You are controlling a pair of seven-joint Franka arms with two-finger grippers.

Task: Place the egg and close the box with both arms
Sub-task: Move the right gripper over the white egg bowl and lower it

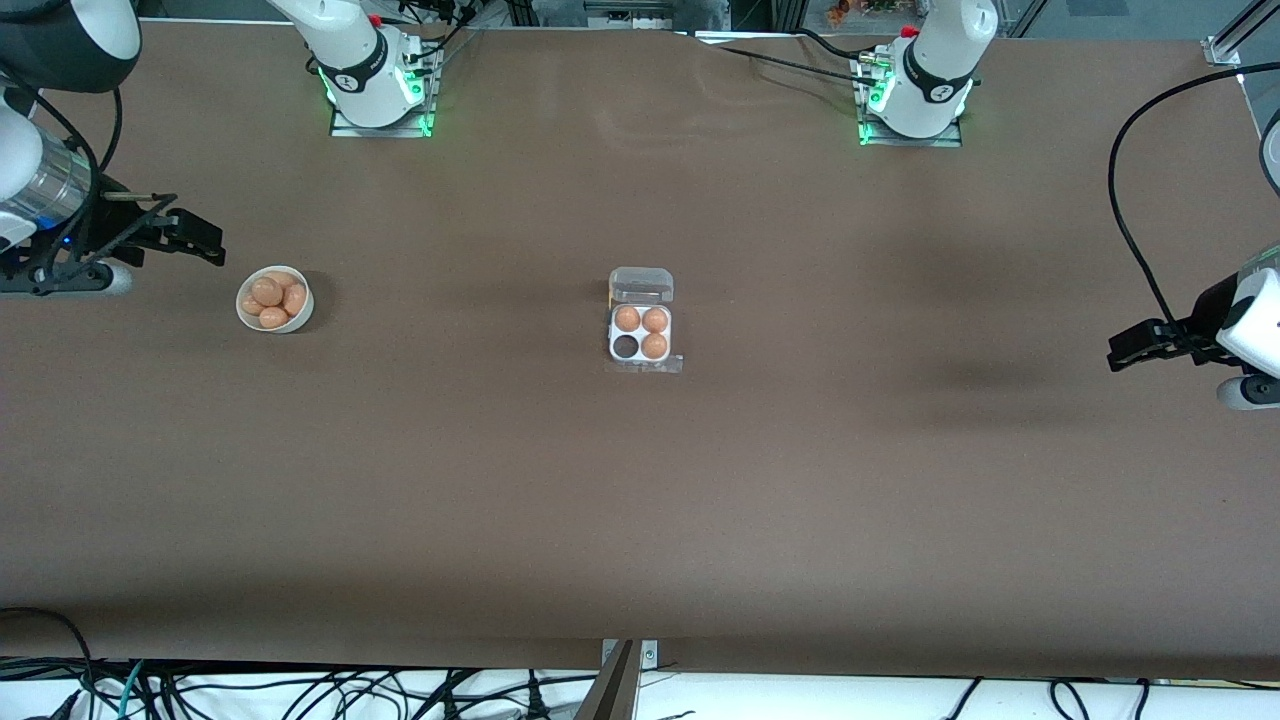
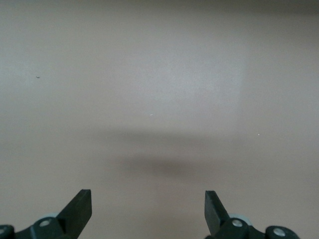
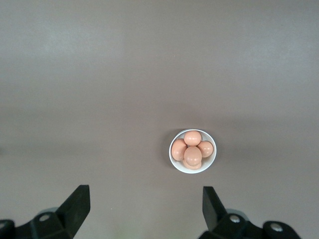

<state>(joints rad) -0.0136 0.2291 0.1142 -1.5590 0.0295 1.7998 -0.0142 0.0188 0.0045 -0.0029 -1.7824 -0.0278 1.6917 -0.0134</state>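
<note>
The box point(image 1: 640, 345) sits mid-table, a white tray with its clear lid point(image 1: 641, 285) laid open toward the arms' bases. Three orange-brown eggs fill three cells, and the cell point(image 1: 626, 346) nearest the front camera on the right arm's side is empty. Several more eggs point(image 1: 268, 293) lie in a round white bowl point(image 1: 249, 316) toward the right arm's end; the right wrist view shows the eggs point(image 3: 193, 153) heaped there. My right gripper point(image 1: 205, 240) point(image 3: 146, 196) hovers open beside that bowl, holding nothing. My left gripper point(image 1: 1118, 352) point(image 2: 148, 199) hangs open and empty over bare table at the left arm's end.
The brown table point(image 1: 640, 520) stretches wide around the box and the bowl. Both arm bases point(image 1: 380, 90) point(image 1: 915, 95) stand along its back edge. Cables hang along the table edge nearest the front camera.
</note>
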